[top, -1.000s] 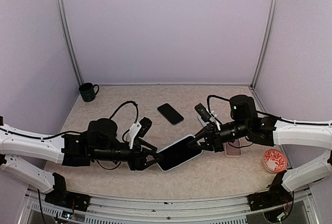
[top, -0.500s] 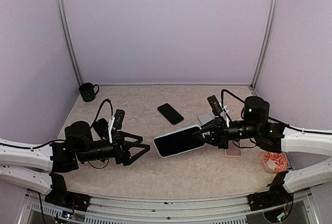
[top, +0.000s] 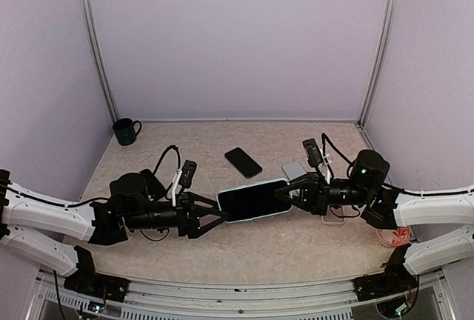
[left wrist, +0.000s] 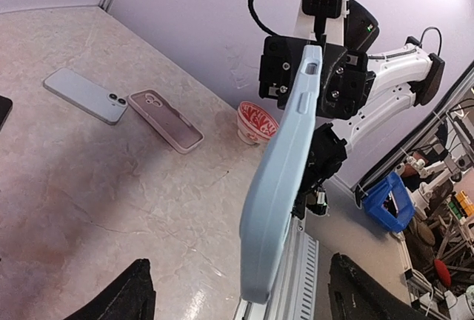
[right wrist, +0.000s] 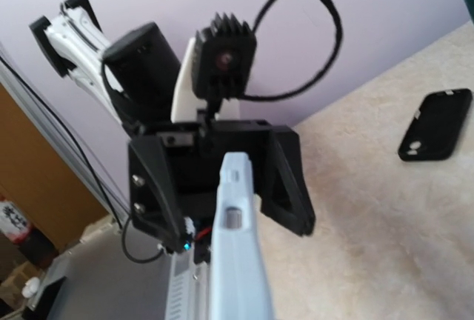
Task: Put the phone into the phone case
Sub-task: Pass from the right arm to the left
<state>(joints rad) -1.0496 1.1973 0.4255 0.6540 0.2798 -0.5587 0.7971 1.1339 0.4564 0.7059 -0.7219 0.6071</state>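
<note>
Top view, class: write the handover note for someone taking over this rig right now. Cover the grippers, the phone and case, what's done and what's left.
Left gripper: open, jaws either side of the blue case's left end, not gripping.
Right gripper: shut on the case's right end, holding it above the table, dark face up.
On the table: pale blue phone, pink case, black phone or case, all lying flat.
Done: the case is off the table; cannot tell whether a phone sits inside.
Left: check that, press it home if needed, set it down.
</note>
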